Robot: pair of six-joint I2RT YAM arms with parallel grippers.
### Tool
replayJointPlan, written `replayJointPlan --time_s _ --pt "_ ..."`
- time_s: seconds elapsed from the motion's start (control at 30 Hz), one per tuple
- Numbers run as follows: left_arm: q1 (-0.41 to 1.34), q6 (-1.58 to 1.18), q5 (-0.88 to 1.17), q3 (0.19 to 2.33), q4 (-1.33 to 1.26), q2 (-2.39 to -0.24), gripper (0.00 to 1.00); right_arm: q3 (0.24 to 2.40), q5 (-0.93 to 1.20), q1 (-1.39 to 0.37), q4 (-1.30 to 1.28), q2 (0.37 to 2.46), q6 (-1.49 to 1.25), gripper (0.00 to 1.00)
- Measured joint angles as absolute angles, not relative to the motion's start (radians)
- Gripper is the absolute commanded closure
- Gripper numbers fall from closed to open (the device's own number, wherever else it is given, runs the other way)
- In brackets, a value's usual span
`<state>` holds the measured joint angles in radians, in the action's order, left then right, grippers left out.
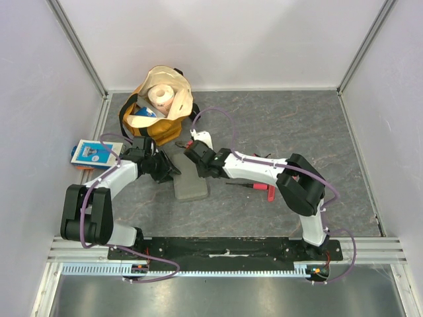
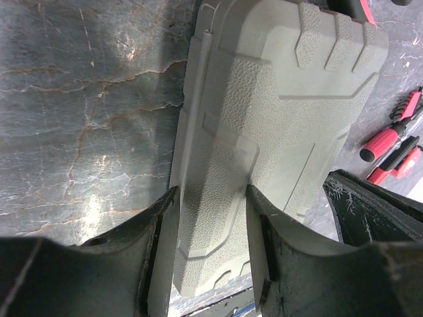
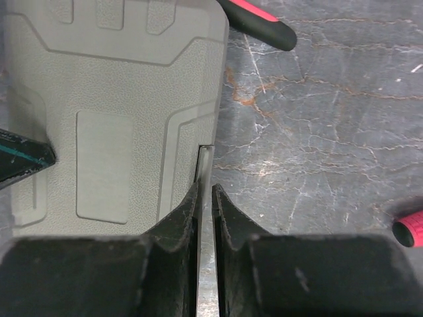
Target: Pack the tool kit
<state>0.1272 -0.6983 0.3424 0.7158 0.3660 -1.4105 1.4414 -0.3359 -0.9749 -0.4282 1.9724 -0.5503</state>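
Note:
The tool kit's grey case (image 1: 190,186) lies shut and flat on the table between my two grippers. My left gripper (image 1: 168,170) comes at it from the left. In the left wrist view its jaws (image 2: 211,191) stand half apart and press on a strip along the case (image 2: 277,99), one finger on the edge and one on a raised panel. My right gripper (image 1: 198,165) reaches in from the right, and its jaws (image 3: 205,188) pinch the thin lip of the case (image 3: 112,86). Red-and-black tools (image 1: 261,188) (image 2: 390,142) lie loose to the right.
A tan-and-yellow bag (image 1: 158,109) with a paper roll stands behind the case. A blue-and-white packet (image 1: 92,153) lies at the left wall. A black-and-red handle (image 3: 254,20) and a red handle end (image 3: 410,231) lie near the case. White walls enclose the table.

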Motion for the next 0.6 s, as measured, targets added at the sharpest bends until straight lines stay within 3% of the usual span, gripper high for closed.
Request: replayJointPlan --time_s 0.33,0.6 --pt "0.144 -0.699 0.329 0.728 0.389 -1.414 0.53 1.492 -0.542 -1.028 -0.527 2.006 -0.631 0.85" --pt "0.146 -0.699 0.346 0.730 0.400 -1.425 0.53 1.494 -0.614 -0.974 -0.642 2.012 -0.615 0.85"
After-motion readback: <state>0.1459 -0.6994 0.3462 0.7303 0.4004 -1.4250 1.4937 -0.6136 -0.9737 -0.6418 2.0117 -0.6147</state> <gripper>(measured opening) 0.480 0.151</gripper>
